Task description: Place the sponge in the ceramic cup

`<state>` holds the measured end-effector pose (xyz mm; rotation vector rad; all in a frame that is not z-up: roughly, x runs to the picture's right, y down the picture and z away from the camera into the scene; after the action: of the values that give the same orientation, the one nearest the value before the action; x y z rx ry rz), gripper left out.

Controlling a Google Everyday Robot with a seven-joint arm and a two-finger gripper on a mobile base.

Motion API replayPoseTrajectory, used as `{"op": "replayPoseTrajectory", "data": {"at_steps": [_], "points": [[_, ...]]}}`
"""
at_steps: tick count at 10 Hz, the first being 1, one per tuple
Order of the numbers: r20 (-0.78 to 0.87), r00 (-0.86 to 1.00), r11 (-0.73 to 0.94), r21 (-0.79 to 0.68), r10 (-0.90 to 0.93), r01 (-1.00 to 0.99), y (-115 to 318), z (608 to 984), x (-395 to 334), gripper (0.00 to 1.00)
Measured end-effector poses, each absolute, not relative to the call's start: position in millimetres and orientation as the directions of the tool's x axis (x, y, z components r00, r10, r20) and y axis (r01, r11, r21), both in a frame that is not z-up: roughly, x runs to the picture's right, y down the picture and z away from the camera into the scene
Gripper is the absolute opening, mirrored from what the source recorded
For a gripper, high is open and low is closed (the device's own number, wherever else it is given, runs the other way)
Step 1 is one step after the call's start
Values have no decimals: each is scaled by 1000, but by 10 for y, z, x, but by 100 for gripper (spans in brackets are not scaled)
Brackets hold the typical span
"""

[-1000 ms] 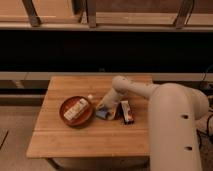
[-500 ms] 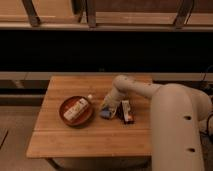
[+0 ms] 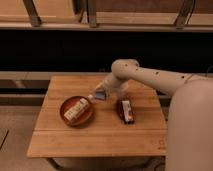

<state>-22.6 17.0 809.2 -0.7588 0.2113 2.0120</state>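
The light-blue sponge hangs at the tip of my gripper, which is shut on it, a little above the wooden table. The ceramic cup is a small pale shape right of the sponge, just beyond the dark red packet, and is partly hidden by the gripper. My arm reaches in from the right over the table's far half.
A round red-brown dish holding a cream block sits left of centre. A dark red packet with a white label lies to the right of the gripper. My white arm body fills the right side.
The gripper has closed on the sponge and lifted it off the table, carrying it up and slightly left. The dish and packet have not moved.
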Motion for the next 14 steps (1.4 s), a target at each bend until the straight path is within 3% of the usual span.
{"op": "replayPoseTrajectory", "data": {"at_steps": [4, 7, 14], "points": [[-410, -418, -503, -124, 811, -855, -281, 7727, 365, 0], [-347, -514, -553, -18, 785, -833, -332, 7779, 1108, 0], [-344, -522, -560, -14, 780, -828, -350, 7814, 1118, 0]]}}
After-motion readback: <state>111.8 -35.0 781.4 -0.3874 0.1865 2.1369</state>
